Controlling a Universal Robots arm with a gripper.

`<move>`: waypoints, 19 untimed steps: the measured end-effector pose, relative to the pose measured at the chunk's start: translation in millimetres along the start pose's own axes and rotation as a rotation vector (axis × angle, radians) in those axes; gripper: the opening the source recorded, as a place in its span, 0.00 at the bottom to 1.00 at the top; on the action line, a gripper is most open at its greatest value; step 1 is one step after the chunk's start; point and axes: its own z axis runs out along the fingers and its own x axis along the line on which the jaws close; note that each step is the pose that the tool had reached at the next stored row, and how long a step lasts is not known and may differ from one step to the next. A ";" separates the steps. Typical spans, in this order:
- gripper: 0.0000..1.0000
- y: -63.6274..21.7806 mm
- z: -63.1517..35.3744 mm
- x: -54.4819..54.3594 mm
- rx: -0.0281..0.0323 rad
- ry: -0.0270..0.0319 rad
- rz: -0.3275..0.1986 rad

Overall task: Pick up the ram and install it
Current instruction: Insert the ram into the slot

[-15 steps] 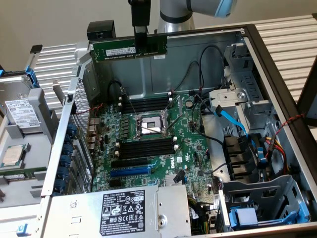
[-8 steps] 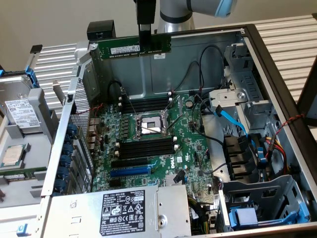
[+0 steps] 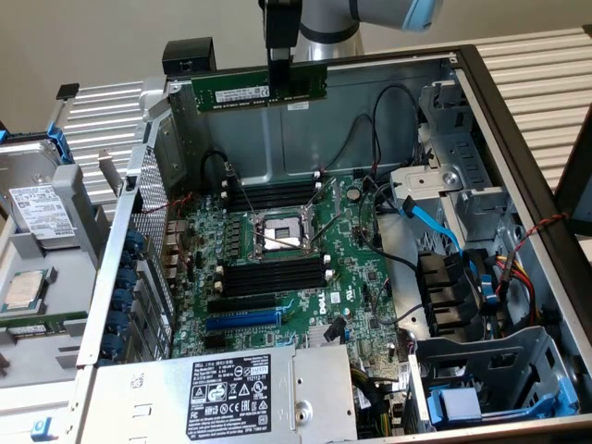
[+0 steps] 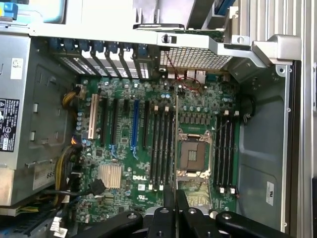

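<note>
The ram (image 3: 242, 92) is a long green stick with a white label. It hangs level, high above the open computer case, over the case's far wall. My gripper (image 3: 279, 85) is shut on the stick's middle from above. In the wrist view the ram (image 4: 177, 144) shows edge-on as a thin line running out from between my black fingers (image 4: 168, 210). There it lines up between the black memory slots (image 4: 161, 148) and the CPU socket (image 4: 194, 153). On the motherboard (image 3: 365, 277) the memory slots (image 3: 273, 196) lie far below the stick, either side of the CPU socket (image 3: 277, 231).
A blue expansion slot (image 3: 242, 320) and the power supply (image 3: 231, 393) sit at the case's near side. Black cables and a blue cable (image 3: 430, 222) cross toward the drive bays on the exterior view's right. A hard drive (image 3: 42, 213) and a loose processor (image 3: 23, 291) lie outside on the left.
</note>
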 end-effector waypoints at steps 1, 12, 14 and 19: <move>0.13 -0.4 0.2 0.0 -0.0001 -0.0008 0.000; 0.13 -3.9 10.7 0.1 0.0007 -0.0286 -0.002; 0.13 -4.0 12.8 0.5 0.0008 -0.0391 -0.002; 0.13 -4.2 17.2 2.8 -0.0017 -0.0524 -0.001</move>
